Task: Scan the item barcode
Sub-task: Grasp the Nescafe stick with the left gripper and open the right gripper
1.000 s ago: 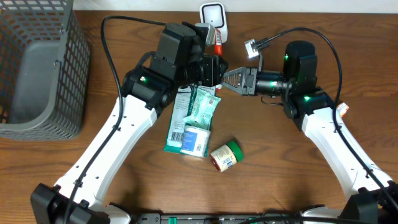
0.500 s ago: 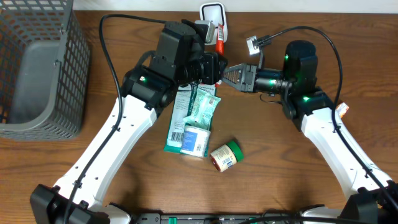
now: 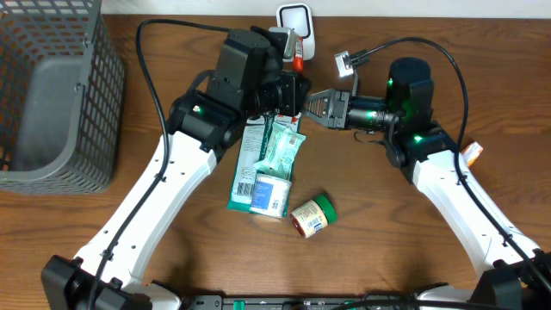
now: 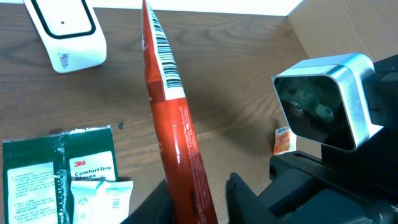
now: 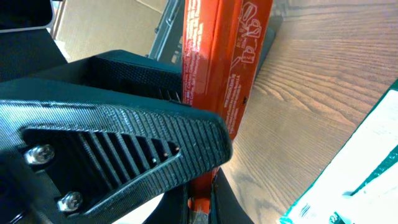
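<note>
My right hand is clamped tight on the red tube, held clear of the counter. My left hand hugs it too, but I can't tell if it's gripping. Pickup's done. Left to do: face the barcode to the scanner just beyond both hands.

Left arm: extends from the base at the 7 o'clock corner of the counter toward 1 o'clock. The wrist is bent and aims the left pincer toward 3 o'clock. The jaws are closing on the red tube.

Right arm: rises from the 5 o'clock corner toward 11 o'clock. The forearm is level and aims the right pincer toward 9 o'clock. The jaws are fully closed, with the tip just beside the left pincer.
</note>
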Robot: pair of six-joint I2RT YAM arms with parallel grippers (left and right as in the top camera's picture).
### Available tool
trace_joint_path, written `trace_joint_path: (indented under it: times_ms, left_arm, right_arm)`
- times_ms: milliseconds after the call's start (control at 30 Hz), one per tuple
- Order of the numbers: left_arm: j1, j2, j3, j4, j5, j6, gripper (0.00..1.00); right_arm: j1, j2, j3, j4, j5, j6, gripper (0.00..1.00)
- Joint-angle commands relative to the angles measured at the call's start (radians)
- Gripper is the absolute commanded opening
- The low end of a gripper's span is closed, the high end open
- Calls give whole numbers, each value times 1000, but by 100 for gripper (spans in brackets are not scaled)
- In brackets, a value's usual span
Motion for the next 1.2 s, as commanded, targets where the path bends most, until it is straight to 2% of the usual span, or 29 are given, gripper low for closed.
trace_joint_path:
  times_ms: [0,167,233,367,500,533,667,767,833,967,1033,1167]
  left_arm:
    - [-18,17,-5,-32,41,24,25]
    - [-18,17,-5,-39,41,23,25]
    - [-18,17,-5,-46,41,23,36]
    - [-18,17,-5,-50,41,23,34]
    - [-18,17,-5,-50,41,24,19]
    - [-18,17,-5,-50,41,24,10]
    - [-18,17,-5,-40,40,26,7]
    - [-18,16,-5,-41,41,55,7]
    - [-18,14,-5,-48,41,77,7]
    - [-16,13,-5,-69,41,114,7]
    - [-16,13,-4,-93,40,167,7]
    - [-16,13,24,-193,-12,269,7]
  right_arm:
    - [11,-21,27,49,-1,26,1]
    - [11,-21,27,66,0,33,1]
    - [11,-21,27,79,0,36,1]
    - [11,-21,27,101,0,51,1]
    - [11,-21,27,106,0,51,1]
    - [11,-21,27,106,0,51,1]
    - [10,-21,27,108,-2,51,1]
    - [2,-21,27,122,-18,51,10]
    - [-13,-21,27,142,-45,51,27]
    - [-54,-21,27,155,-106,50,49]
    - [-85,-21,27,156,-146,50,53]
    - [-155,-21,27,155,-213,50,55]
